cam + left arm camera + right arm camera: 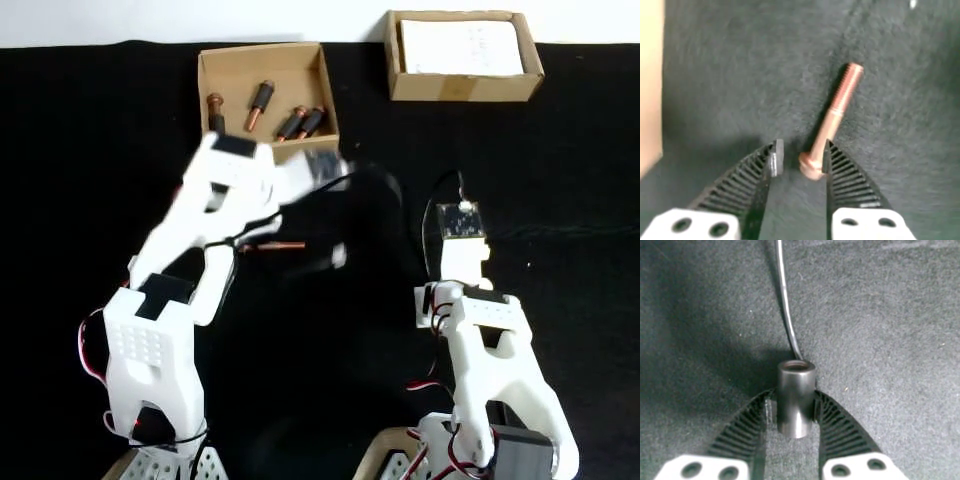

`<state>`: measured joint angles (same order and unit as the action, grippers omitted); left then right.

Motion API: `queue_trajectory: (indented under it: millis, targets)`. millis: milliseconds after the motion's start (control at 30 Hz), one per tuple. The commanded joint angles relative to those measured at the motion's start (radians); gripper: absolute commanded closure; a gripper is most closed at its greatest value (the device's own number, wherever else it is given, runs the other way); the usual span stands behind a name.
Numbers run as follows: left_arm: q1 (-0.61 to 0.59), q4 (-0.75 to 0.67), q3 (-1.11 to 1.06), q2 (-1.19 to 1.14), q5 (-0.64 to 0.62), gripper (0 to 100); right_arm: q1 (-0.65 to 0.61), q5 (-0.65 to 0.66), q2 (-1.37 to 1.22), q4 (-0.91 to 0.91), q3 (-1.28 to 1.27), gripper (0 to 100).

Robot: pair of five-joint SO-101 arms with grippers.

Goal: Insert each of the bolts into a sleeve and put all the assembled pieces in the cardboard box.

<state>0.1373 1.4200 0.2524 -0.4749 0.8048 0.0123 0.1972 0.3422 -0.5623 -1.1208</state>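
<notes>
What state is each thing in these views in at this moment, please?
left gripper: open, fingers either side of the bolt head.
bolt: lying flat on the black cloth, not clamped.
right gripper: shut on the sleeve.
sleeve: held between the fingers, no bolt in it.
cardboard box: open-topped, assembled pieces inside.

assembled pieces (262,98) lie in the cardboard box (235,70) (bolt (272,246) outside).
</notes>
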Motion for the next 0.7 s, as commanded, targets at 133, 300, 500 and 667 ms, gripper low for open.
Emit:
queue_trajectory:
  millis: [133,300,500,667]
  targets:
    - [0.015,0.345,0.156,0.133,-0.945,84,0.012,-0.008,0.012,0.024,-0.001,97.3]
    - [0.036,0.347,0.084,0.191,-1.636,84,0.012,-0.006,0.012,0.024,-0.001,97.3]
    - [0.051,0.219,-0.008,0.193,-2.036,84,0.012,-0.006,0.012,0.024,-0.001,97.3]
    - [0.053,0.107,-0.061,0.193,-2.139,83,0.012,-0.006,0.012,0.024,-0.002,97.3]
